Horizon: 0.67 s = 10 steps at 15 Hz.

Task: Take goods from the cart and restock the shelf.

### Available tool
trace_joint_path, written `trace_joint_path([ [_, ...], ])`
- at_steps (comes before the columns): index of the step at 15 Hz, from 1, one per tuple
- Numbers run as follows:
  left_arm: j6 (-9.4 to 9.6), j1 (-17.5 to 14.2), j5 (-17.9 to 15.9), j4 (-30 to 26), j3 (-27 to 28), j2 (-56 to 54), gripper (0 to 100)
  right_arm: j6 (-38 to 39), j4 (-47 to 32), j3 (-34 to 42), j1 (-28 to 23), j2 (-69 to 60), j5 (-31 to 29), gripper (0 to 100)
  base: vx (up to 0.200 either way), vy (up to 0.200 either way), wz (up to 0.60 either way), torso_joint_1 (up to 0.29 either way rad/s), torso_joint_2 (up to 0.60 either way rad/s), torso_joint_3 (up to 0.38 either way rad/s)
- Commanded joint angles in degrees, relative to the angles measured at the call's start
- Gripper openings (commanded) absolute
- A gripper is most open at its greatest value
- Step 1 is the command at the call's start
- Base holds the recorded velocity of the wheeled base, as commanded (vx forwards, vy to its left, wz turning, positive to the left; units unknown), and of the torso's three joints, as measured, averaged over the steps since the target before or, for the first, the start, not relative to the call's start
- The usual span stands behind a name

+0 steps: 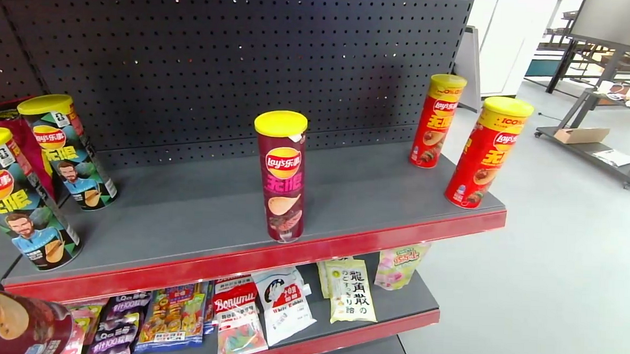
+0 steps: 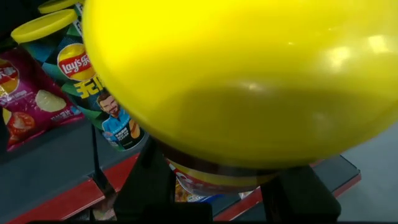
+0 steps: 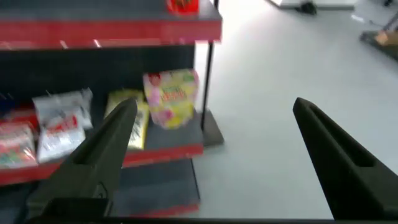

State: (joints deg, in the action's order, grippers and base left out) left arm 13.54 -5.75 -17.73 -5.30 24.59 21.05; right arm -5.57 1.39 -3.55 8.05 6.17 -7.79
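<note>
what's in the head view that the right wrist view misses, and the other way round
Only the head view: the maroon can standing mid-shelf, two green cans at the left, the pegboard, and a low maroon can at the corner.
Only the right wrist view: the right hand, spread open.
Both: the top shelf's red edge, the lower shelf with its snack bags, including the pink-green bag at its right end, and a red can, of which the wrist view catches just the base.
</note>
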Motion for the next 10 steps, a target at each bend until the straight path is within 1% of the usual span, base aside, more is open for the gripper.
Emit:
trace_joint_path([
  [1, -0.18, 0.3, -0.8, 1.6, -0.2, 4.3, 0, 2.3, 2.2, 3.5, 0.1, -0.6, 8.2, 100, 0.0, 0.0, 0.0, 0.0, 0.0, 0.0],
  [3, -0.36, 0.3, -0.9, 2.8, 0.1, 6.8, 0, 2.6, 2.1, 3.5, 0.7, -0.5, 9.3, 100, 0.0, 0.0, 0.0, 0.0, 0.0, 0.0],
  [5, -0.45, 0.3, -2.0, 3.9, 0.4, 8.8, 0, 2.8, 2.3, 3.5, 0.7, -0.5, 9.4, 100, 0.0, 0.0, 0.0, 0.0, 0.0, 0.0],
  [6, -0.45, 0.3, -4.2, 5.4, 0.3, 10.6, 0, 2.3, 1.7, 2.9, 0.5, -0.5, 9.0, 100, 0.0, 0.0, 0.0, 0.0, 0.0, 0.0],
  [7, -0.45, 0.3, -5.1, 6.2, 0.3, 11.6, 0, 2.3, 1.5, 2.6, -0.3, 0.2, 6.7, 100, 0.0, 0.0, 0.0, 0.0, 0.0, 0.0],
  [8, -0.45, 0.3, -5.3, 6.4, 0.4, 12.3, 0, 2.5, 1.8, 2.5, -1.2, 2.3, 3.5, 100, 0.0, 0.0, 0.0, 0.0, 0.0, 0.0],
  [10, -0.36, 0.3, -5.3, 6.4, 0.4, 13.5, 0, 2.4, 1.7, 2.2, -1.3, 3.7, 2.4, 100, 0.0, 0.0, 0.0, 0.0, 0.0, 0.0],
])
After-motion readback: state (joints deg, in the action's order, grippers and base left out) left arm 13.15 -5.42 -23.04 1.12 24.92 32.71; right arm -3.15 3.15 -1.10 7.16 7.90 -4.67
